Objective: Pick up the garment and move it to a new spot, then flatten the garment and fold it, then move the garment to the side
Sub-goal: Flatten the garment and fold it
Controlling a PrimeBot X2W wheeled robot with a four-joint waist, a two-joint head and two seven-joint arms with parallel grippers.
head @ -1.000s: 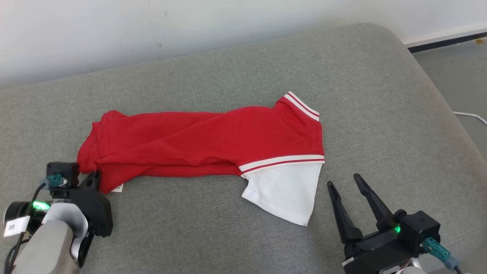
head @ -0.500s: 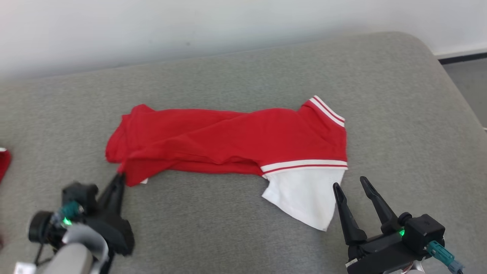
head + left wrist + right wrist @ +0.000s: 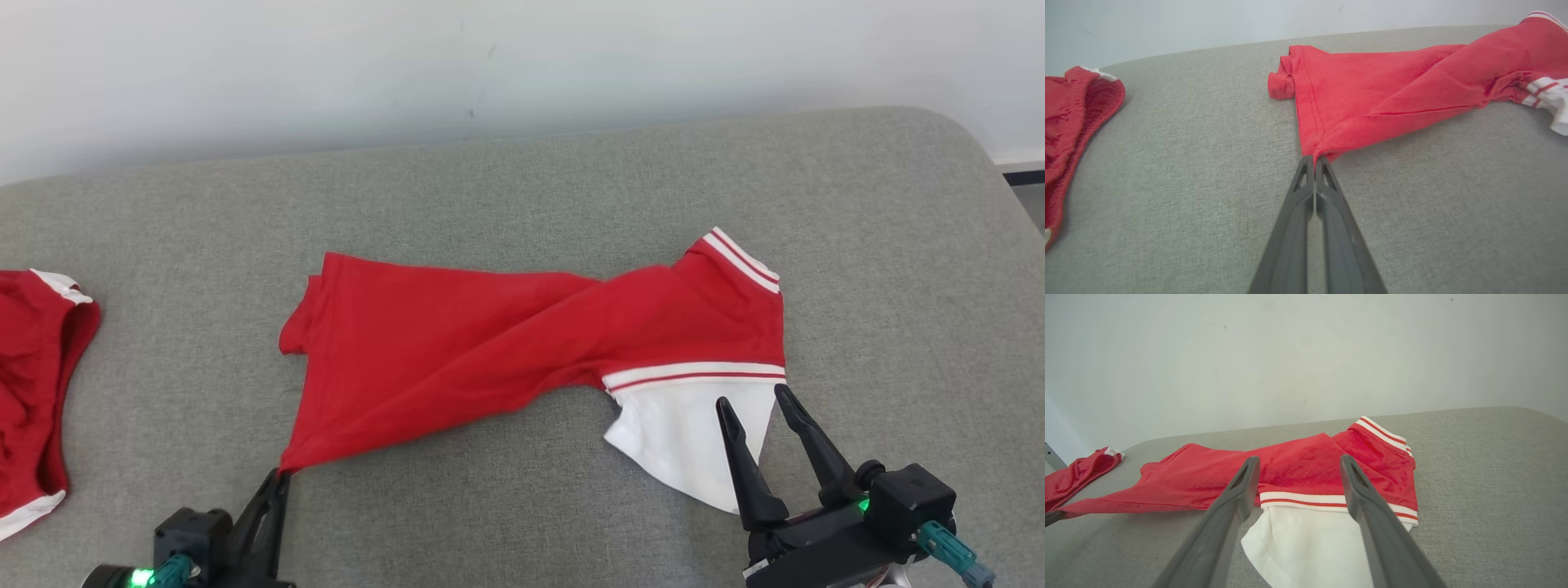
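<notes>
Shirt lies across ctr of sofa seat, long axis left-right, w/ wall behind the seat. Shirt's near-left corner is drawn out toward the robot & pinched in left gripper, fingers together. Sleeve sits at shirt's near-right end. Right gripper is just before it, fingers apart, tips overlapping sleeve's near edge in head view; touching or not, can't tell. Second garment lies far left on seat, well apart from shirt.
</notes>
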